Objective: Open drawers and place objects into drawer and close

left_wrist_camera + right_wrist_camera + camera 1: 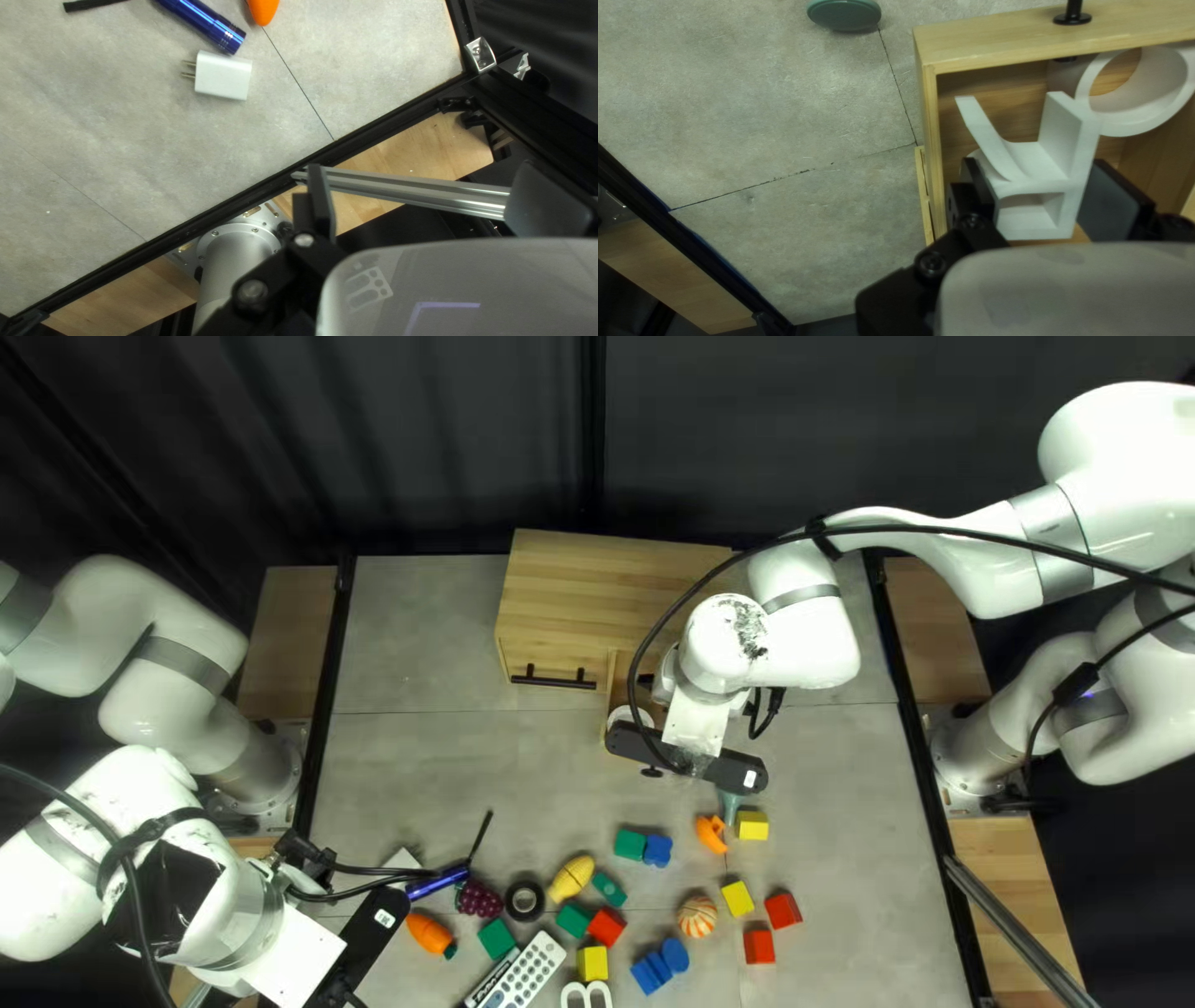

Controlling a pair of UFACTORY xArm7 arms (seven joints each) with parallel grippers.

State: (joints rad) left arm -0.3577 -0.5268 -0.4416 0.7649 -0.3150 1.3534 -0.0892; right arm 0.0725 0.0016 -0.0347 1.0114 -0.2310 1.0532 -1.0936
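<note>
Drawer (1002, 48) stands open, a white rounded piece (1142, 121) inside; at its opening, the right gripper (735, 770) pinches a white angular piece (1042, 162). Well apart from it, the left gripper (361, 946) is spread.

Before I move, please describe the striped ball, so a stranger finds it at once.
From the wooden cabinet, cross the table toward its near edge. Between a yellow block and blue pieces lies the ball, the only thing with orange and white stripes.

The pincer (728, 772) grips a white piece (1067, 140) at the open drawer (983, 46). Ahead, inside, is a white ring (1133, 126); farther ahead, outside, a green disc (843, 14).
</note>
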